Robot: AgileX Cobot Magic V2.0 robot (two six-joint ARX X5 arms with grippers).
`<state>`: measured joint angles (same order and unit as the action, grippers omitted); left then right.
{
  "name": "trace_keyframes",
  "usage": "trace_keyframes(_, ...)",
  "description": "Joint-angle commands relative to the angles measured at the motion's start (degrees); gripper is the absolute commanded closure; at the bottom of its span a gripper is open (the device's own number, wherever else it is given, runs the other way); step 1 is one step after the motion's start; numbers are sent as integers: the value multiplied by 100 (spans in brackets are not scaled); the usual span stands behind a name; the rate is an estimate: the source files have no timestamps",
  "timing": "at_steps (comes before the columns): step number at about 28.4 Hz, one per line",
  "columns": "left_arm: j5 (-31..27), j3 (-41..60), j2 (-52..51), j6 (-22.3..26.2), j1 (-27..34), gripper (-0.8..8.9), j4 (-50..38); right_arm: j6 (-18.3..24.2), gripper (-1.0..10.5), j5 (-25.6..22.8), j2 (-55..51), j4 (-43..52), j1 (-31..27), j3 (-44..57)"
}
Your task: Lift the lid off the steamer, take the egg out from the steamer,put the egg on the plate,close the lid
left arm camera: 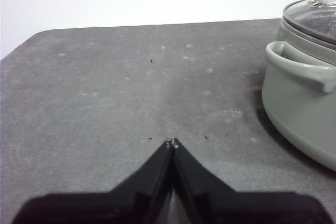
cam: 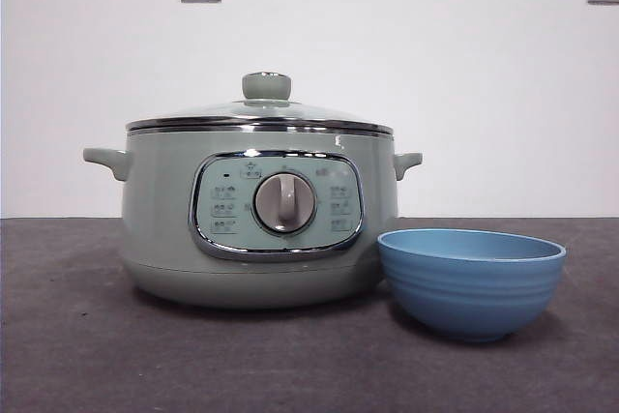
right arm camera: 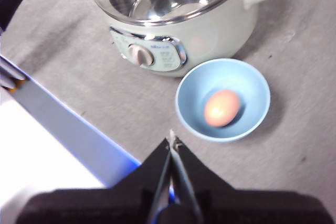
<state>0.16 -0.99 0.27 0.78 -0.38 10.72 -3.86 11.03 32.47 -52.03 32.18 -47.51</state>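
Looks like this one's basically wrapped up. The clear domed glass lid with the pale green knob (cam: 266, 108) sits back on the big sage-green electric steamer pot (cam: 174, 229), left of centre in the front view, rim seated all round as far as I can see. The tan egg (right arm camera: 222, 107) lies inside the small ridged blue bowl serving as the plate (cam: 471, 287), just beside the steamer at lower right. Both arms are off the job: the left pincer (left arm camera: 172, 143) is pinched closed and empty over bare grey bench (left arm camera: 105, 87), the right pincer (right arm camera: 172, 139) closed and empty above the bowl. I'd say nothing's left to do.
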Motion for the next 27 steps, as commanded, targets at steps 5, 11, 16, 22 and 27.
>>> trace_keyframes(5, 0, 79, -15, -66, 15, 816, -15, 269, 945, 258, -855, 1961, -1596, 723)
trace_keyframes(11, -2, 79, -15, -66, 15, 816, -15, 221, 945, 221, -2105, 4092, -2793, 2903)
trace_keyframes(16, -2, 79, -15, -63, 15, 816, -15, 181, 945, 208, -2671, 4767, -3032, 3943)
trace_keyframes(22, -2, 79, -15, -63, 15, 816, -15, 57, 945, 190, -3143, 4767, -3060, 4594)
trace_keyframes(27, -2, 79, -15, -63, 15, 816, -15, -98, 945, -61, -3241, 4356, -3058, 4721)
